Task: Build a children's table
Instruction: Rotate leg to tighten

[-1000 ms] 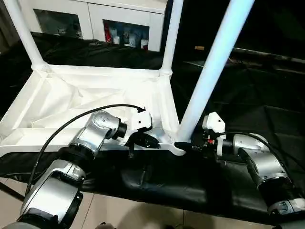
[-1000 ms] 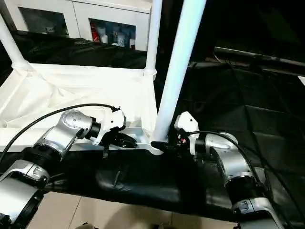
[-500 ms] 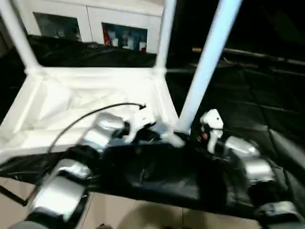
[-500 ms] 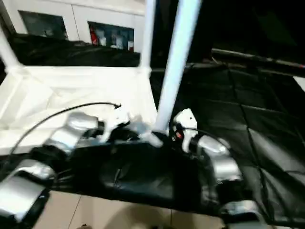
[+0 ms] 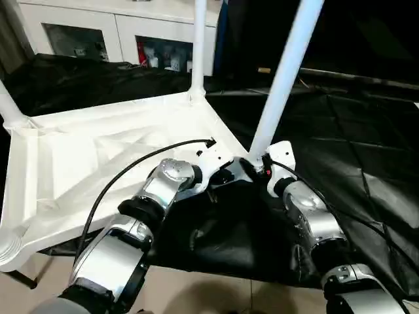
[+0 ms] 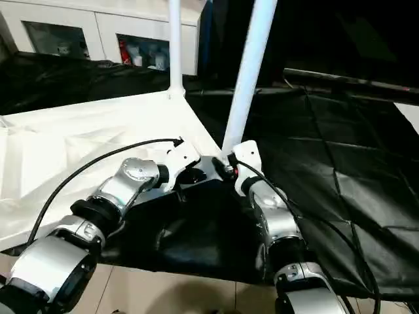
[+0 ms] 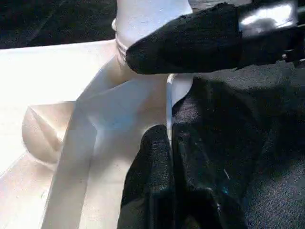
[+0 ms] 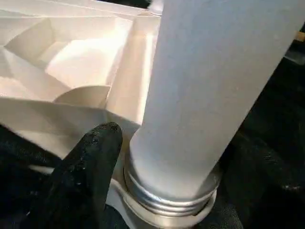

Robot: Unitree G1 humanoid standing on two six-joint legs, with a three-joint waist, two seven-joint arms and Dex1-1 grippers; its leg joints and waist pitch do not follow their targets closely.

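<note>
Tabletop (image 5: 98, 150) lies upside down w/ ribbed underside up, across left half of head view on black-draped bench (image 5: 353, 163). Three legs stand in corner sockets: far leg (image 5: 198, 46) at top centre, near leg (image 5: 283, 78) centre-right, third leg (image 5: 8, 108) at left edge. My left tool (image 5: 229, 176) sits at tabletop's near corner; can't tell if clenched. My right tool (image 5: 256, 165) is clamped round near leg's base, one finger (image 8: 86, 176) touching socket collar.

Black-draped work table (image 5: 366, 163); white glass-door cabinet (image 5: 118, 33) behind it.
</note>
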